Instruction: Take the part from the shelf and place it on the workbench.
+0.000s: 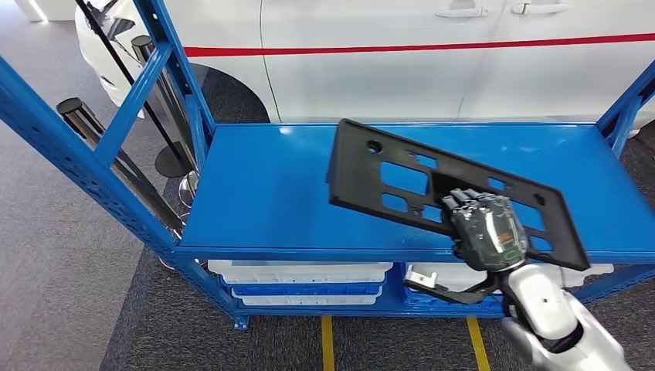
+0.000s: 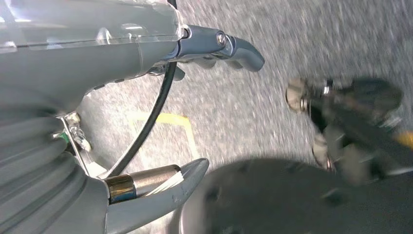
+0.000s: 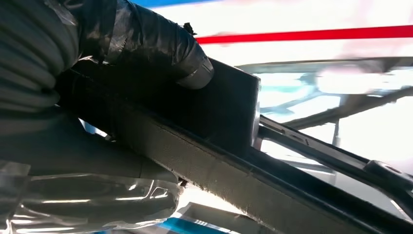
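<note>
One white car [image 1: 432, 54] with a red stripe fills the head view from 10 to 2 o'clock, behind everything else. One blue shelf rack [image 1: 263, 193] stands in front of it, its flat top deck spanning the middle of the view and its slanted upright posts at 9 and 3 o'clock. Under the deck, at 6 o'clock, sit two stacks of white trays [image 1: 301, 272], one left and one right. Two yellow floor lines [image 1: 327, 340] run out at 6 o'clock on the grey carpet.

One black part [image 1: 394, 174], a flat plate with several rectangular cut-outs, hangs tilted above the deck at about 4 o'clock from centre, its far left corner higher than its near right end. The right hand [image 1: 485, 230] grips its near edge, fingers curled over the top face; in the right wrist view the dark thumb [image 3: 160, 44] presses the plate's face while the part [image 3: 229, 112] runs off diagonally. The silver forearm rises from 5 o'clock.

The left hand [image 2: 160, 122] hangs over blurred floor, thumb and fingers apart, holding nothing.
</note>
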Robot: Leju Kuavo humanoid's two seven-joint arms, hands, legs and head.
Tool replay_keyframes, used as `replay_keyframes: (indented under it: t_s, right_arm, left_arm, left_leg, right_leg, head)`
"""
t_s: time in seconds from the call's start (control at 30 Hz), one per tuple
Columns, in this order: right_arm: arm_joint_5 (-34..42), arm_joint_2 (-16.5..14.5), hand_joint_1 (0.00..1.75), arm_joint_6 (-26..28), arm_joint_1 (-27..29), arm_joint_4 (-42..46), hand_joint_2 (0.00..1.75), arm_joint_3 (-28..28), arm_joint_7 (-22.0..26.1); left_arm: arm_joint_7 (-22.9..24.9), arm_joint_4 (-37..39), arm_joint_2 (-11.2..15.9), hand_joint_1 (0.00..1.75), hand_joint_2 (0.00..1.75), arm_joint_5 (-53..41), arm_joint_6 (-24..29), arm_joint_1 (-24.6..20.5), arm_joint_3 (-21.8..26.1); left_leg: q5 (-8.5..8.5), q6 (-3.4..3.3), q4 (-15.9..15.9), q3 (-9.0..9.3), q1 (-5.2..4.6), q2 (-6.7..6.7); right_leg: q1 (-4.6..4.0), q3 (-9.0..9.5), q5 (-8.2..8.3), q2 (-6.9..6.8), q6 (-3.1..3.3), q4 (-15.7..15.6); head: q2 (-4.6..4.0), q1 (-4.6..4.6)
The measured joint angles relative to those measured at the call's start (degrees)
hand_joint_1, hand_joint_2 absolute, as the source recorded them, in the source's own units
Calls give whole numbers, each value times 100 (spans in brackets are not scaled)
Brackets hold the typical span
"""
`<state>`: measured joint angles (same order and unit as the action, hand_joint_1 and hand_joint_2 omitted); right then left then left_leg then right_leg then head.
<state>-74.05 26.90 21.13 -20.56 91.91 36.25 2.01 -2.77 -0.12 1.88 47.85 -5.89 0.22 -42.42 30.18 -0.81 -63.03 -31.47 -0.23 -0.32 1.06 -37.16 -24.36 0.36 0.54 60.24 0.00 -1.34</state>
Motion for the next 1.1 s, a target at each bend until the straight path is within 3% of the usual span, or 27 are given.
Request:
replay_keyframes:
  t_s: [0.07,0.17,0.2,0.23,0.3,0.33,0.37,0.4,0.47,0.53,0.57,0.63,0.7,0.73,0.8,0.83,0.87,0.9,0.93,0.97,1.03,1.1]
  right_arm:
    - [-13,-196,175,-2,-127,-76,175,204,-88]
    - [15,-313,175,3,-262,-161,175,372,-144]
    - [23,-326,175,5,-293,-181,175,411,-151]
    - [24,-333,175,10,-321,-199,175,449,-159]
    - [-27,-347,175,17,-384,-225,175,534,-215]
    - [-63,-350,175,0,-423,-223,175,583,-268]
    - [-93,-348,175,-38,-466,-201,175,625,-329]
    - [-98,-336,175,-91,-508,-160,175,660,-387]
    - [-23,-276,175,-188,-553,-43,175,684,-464]
    - [42,-195,175,-136,-481,43,175,660,-486]
    - [40,-146,175,-32,-401,59,175,635,-487]
    - [22,-42,175,180,-216,68,175,581,-486]
    - [28,48,175,291,-82,77,175,525,-482]
    - [37,81,175,313,-33,88,175,496,-475]
    - [72,126,175,316,34,121,175,437,-439]
    - [92,139,175,303,50,132,175,414,-409]
    - [111,144,175,286,58,138,175,397,-378]
    - [126,147,175,267,59,138,175,388,-353]
    - [133,147,175,251,59,138,175,383,-333]
    - [135,147,175,241,58,142,175,380,-321]
    - [135,147,175,234,55,159,175,370,-304]
    - [135,147,175,232,43,176,175,358,-297]
  left_arm:
    - [42,-7,113,0,175,15,2,-19,0]
    - [71,-19,181,0,175,27,29,-2,0]
    - [85,-27,191,0,175,29,34,6,0]
    - [100,-35,196,0,175,30,29,18,-1]
    - [71,-71,207,0,175,31,-15,37,-2]
    - [37,-105,213,0,175,26,-37,45,-5]
    - [-2,-148,218,0,175,15,-45,47,-12]
    - [-19,-196,223,0,175,-8,-35,45,-21]
    - [36,-266,230,0,175,-67,22,36,-52]
    - [89,-299,243,0,175,-131,65,54,-97]
    - [74,-307,252,0,175,-167,71,80,-127]
    - [13,-311,263,0,175,-224,73,142,-185]
    - [-39,-313,277,0,175,-247,98,181,-227]
    - [-56,-314,283,0,175,-249,119,193,-246]
    - [-80,-315,287,0,175,-240,168,190,-273]
    - [-84,-315,285,0,175,-231,187,185,-280]
    - [-83,-315,282,0,175,-216,203,178,-282]
    - [-79,-315,279,0,175,-201,215,166,-282]
    - [-74,-315,277,0,175,-187,226,153,-282]
    - [-70,-315,274,0,175,-175,236,140,-282]
    - [-67,-315,272,0,175,-166,249,118,-282]
    - [-49,-314,268,0,175,-151,251,113,-282]
  left_leg:
    - [-35,-56,458,254,-45,3]
    - [-203,-119,595,196,-42,13]
    - [-286,-159,643,162,-22,24]
    - [-369,-191,682,110,-1,38]
    - [-497,-227,689,-38,1,60]
    - [-552,-225,674,-126,0,67]
    - [-602,-220,650,-213,-1,72]
    - [-647,-211,621,-302,0,75]
    - [-724,-181,540,-468,3,75]
    - [-787,-128,464,-575,-6,64]
    - [-821,-94,443,-597,-8,59]
    - [-908,-17,453,-608,-9,54]
    - [-784,53,364,-674,5,43]
    - [-574,88,204,-737,13,37]
    - [21,151,-419,-900,46,35]
    - [223,178,-771,-957,59,35]
    - [298,197,-1039,-965,70,35]
    - [242,209,-1144,-895,78,36]
    - [99,209,-1041,-720,83,35]
    - [-38,198,-747,-446,86,33]
    - [-53,145,79,172,73,22]
    - [51,77,546,438,37,8]
  right_leg:
    - [8,-28,78,-26,-63,-13]
    - [10,-51,149,-58,-183,-59]
    - [6,-89,39,-56,-207,7]
    - [7,-160,-185,-52,-226,197]
    - [22,-331,-748,-45,-258,847]
    - [25,-388,-920,-46,-277,1179]
    - [26,-380,-952,-46,-291,1379]
    - [27,-288,-874,-47,-301,1410]
    - [26,205,-619,-50,-295,897]
    - [-5,752,-604,-53,-238,136]
    - [-25,887,-651,-48,-197,-91]
    - [-45,878,-634,-36,-101,-184]
    - [-19,791,-519,-43,-3,-219]
    - [-2,726,-448,-49,41,-235]
    - [5,562,-310,-55,88,-232]
    - [3,469,-243,-56,87,-220]
    - [3,371,-177,-56,82,-202]
    - [4,272,-115,-56,71,-179]
    - [7,172,-58,-56,55,-151]
    - [9,82,-5,-56,36,-121]
    - [5,-45,90,-60,-20,-75]
    - [9,-83,198,-68,-96,-84]
  head:
    - [0,1]
    - [0,1]
    - [0,8]
    - [0,15]
    - [0,25]
    - [0,25]
    - [0,25]
    - [0,25]
    - [0,25]
    - [0,22]
    - [0,26]
    - [0,31]
    - [0,34]
    - [0,32]
    - [0,27]
    - [0,27]
    - [0,27]
    - [0,27]
    - [0,26]
    - [0,26]
    - [0,27]
    - [0,22]
